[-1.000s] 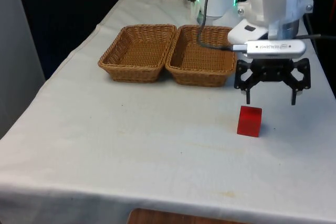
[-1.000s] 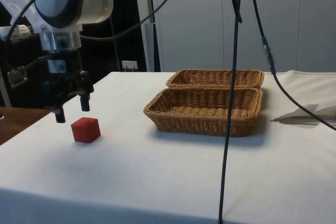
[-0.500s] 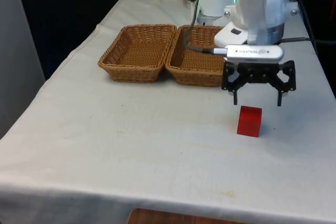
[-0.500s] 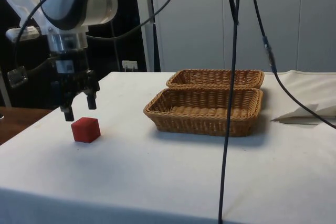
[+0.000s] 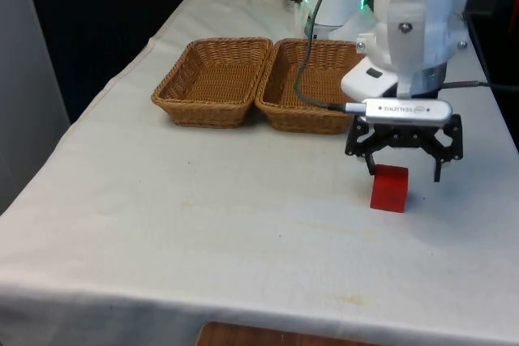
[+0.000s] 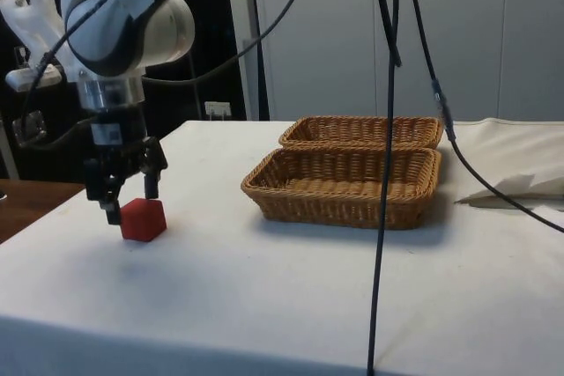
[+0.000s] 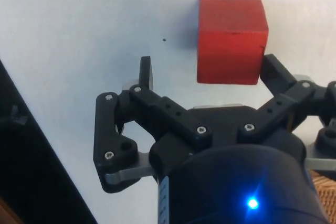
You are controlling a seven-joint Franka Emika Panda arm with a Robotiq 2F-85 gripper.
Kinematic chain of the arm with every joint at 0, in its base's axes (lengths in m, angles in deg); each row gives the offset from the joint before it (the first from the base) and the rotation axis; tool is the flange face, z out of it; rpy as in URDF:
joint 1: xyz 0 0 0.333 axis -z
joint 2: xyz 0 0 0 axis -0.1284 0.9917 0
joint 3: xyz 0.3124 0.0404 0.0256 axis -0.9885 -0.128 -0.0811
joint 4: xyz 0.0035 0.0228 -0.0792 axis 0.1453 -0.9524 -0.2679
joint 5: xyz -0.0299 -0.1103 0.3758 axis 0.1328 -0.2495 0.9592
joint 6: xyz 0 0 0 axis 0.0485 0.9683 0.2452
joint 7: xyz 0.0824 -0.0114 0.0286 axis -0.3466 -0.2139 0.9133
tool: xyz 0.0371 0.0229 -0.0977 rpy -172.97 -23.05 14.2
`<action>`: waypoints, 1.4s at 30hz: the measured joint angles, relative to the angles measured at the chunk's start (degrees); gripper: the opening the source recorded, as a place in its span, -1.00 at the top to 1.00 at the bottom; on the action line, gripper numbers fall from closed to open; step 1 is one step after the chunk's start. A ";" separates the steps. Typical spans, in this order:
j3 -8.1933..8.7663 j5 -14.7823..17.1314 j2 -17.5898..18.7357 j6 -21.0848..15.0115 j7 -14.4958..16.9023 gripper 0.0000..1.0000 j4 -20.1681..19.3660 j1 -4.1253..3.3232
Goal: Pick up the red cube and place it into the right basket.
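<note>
The red cube (image 5: 390,189) stands on the white cloth towards the front view's right, in front of the two wicker baskets. My gripper (image 5: 405,174) is open and low over it, fingertips down at the level of the cube's top. In the wrist view the cube (image 7: 231,40) lies between the fingers, close against one finger (image 7: 274,73) and far from the other (image 7: 145,69). The side view has the gripper (image 6: 132,202) straddling the cube (image 6: 144,220). The right basket (image 5: 302,117) is empty; it is the near basket (image 6: 339,200) in the side view.
The left basket (image 5: 203,113), also empty, touches the right one. A black cable (image 6: 383,173) hangs down in front of the baskets in the side view. Crumpled white cloth (image 6: 520,189) lies beyond them. The table's edge runs close to the cube on the front view's right.
The gripper has come down from above and behind the cube to straddle it, staying open. The cube has shifted slightly to the front view's right.
</note>
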 measured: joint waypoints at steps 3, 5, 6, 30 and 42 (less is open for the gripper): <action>0.00 0.00 0.34 -0.06 -0.06 -1.00 0.11 -0.17; 0.06 -0.06 0.57 -0.11 -0.06 -1.00 0.17 -0.23; 0.06 -0.06 0.57 -0.11 -0.06 -1.00 0.23 -0.23; 1.09 0.06 1.72 2.23 0.92 -1.00 2.52 0.57; 0.63 0.11 3.67 0.86 1.03 -0.67 2.69 0.52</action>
